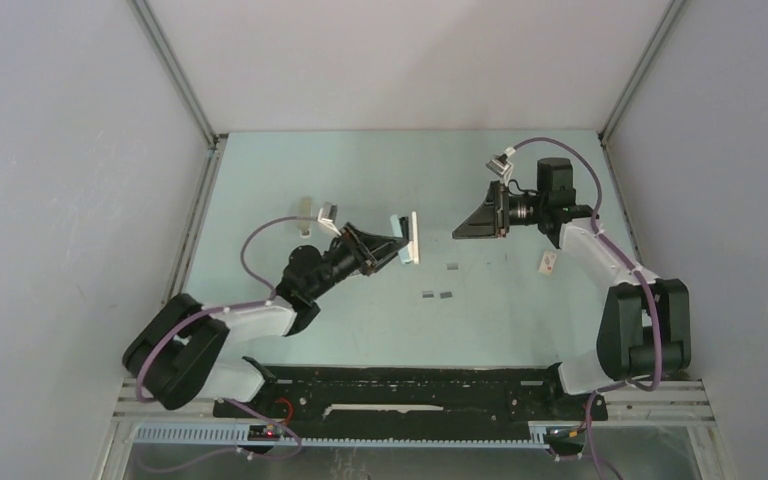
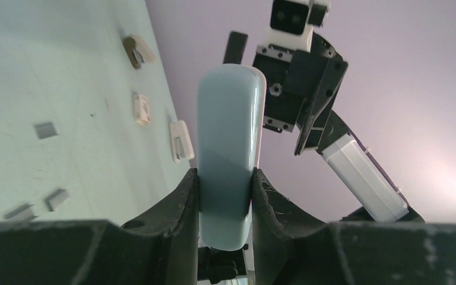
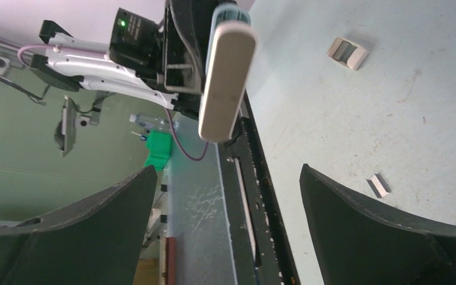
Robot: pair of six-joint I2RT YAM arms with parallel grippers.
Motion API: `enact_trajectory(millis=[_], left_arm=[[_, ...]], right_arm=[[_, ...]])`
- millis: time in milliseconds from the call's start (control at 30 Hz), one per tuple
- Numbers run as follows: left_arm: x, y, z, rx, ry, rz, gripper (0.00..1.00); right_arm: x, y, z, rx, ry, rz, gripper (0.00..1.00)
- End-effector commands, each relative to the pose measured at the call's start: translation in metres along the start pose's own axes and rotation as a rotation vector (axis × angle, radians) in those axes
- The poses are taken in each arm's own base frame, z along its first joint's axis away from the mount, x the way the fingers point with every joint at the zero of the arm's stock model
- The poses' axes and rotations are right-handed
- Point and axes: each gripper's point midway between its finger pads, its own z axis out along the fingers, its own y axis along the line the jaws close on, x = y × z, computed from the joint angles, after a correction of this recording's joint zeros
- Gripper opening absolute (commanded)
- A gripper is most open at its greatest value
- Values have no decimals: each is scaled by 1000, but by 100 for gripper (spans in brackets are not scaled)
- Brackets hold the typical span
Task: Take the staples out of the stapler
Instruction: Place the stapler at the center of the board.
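My left gripper [image 1: 400, 245] is shut on the stapler [image 1: 409, 238], a light blue and white bar held above the table. In the left wrist view its blue body [image 2: 228, 142] is clamped between both fingers [image 2: 172, 202]. My right gripper [image 1: 457, 233] is open and empty, pointing at the stapler from the right with a gap between them. In the right wrist view the stapler [image 3: 228, 71] hangs ahead of the spread fingers [image 3: 356, 208]. Small grey staples lie on the table at the centre [image 1: 451, 266] and nearer the front [image 1: 437, 295]; they also show in the wrist views [image 2: 46, 129] [image 3: 379, 184].
A small white box [image 1: 547, 262] lies on the table by the right arm and shows in the left wrist view [image 2: 142, 109]. Another small pale item [image 1: 303, 213] lies at the back left. Grey walls enclose the table on three sides.
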Motion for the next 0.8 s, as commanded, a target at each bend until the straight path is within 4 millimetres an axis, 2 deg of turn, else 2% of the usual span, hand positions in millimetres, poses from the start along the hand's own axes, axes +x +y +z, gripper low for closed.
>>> enact_trajectory(millis=[0, 167, 267, 467, 633, 767], left_arm=[[-25, -1, -26, -23, -101, 109, 0], [-47, 22, -54, -196, -163, 210, 0], [-68, 31, -77, -320, -228, 287, 0], [-104, 47, -123, -530, -310, 416, 0], [-130, 63, -156, -675, -367, 441, 0], [-143, 72, -176, -749, -403, 443, 0]], right_arm=[[12, 9, -11, 19, 9, -166, 100], [17, 8, -24, 67, -7, -250, 100], [18, 6, -33, 102, -23, -273, 100], [17, -2, -47, 155, -68, -240, 100], [17, -3, -52, 162, -85, -239, 100], [15, -4, -54, 166, -93, -237, 100]])
